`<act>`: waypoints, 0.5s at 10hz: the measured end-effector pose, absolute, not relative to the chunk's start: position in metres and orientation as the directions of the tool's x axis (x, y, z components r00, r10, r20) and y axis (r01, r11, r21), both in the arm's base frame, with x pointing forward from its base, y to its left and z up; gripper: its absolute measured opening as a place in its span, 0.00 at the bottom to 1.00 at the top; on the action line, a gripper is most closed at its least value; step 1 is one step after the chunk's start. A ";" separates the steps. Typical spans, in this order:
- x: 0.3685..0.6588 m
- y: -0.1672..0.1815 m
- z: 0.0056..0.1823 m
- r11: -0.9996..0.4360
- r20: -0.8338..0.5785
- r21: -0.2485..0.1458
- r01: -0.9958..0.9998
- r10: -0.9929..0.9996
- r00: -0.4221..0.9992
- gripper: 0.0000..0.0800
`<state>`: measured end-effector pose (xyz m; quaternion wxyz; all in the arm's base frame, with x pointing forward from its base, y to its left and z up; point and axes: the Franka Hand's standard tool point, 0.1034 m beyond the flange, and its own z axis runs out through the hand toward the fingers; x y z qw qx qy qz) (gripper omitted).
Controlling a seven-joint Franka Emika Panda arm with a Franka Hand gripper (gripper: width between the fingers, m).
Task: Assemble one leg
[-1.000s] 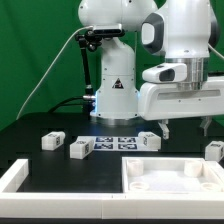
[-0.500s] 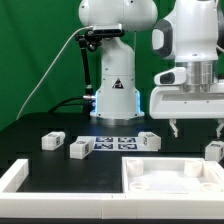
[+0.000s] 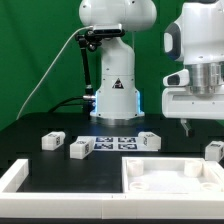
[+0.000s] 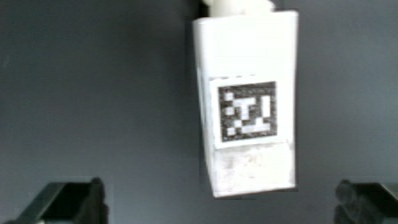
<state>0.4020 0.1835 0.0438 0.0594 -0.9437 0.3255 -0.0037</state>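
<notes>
While tool [image 3: 206,124] hangs over black surface [image 3: 20,145], fingers spread wide, nothing held: no step done. Small white plastic block-like leg with black-and-white tag [image 4: 240,100] lies loose on surface beneath tool, ungrasped. Large flat white square panel [image 3: 170,178] bare, no leg fitted. Left: grasp, carry, insert.

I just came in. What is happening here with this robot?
The Panda arm's gripper hovers, jaws open and empty, above a white leg that lies flat on the dark table. It is not touching the leg yet. More legs lie beside the marker board, and the panel sits in front of them.
</notes>
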 end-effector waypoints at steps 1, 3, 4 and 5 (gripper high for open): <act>0.402 0.183 0.044 -0.787 -0.036 -0.111 -0.607 -0.607 0.794 0.81; 0.403 0.200 0.045 -0.806 -0.033 -0.122 -0.580 -0.580 0.814 0.81; 0.407 0.194 0.045 -0.846 -0.053 -0.116 -0.520 -0.517 0.854 0.81; 0.414 0.185 0.045 -0.851 -0.113 -0.113 -0.513 -0.502 0.858 0.81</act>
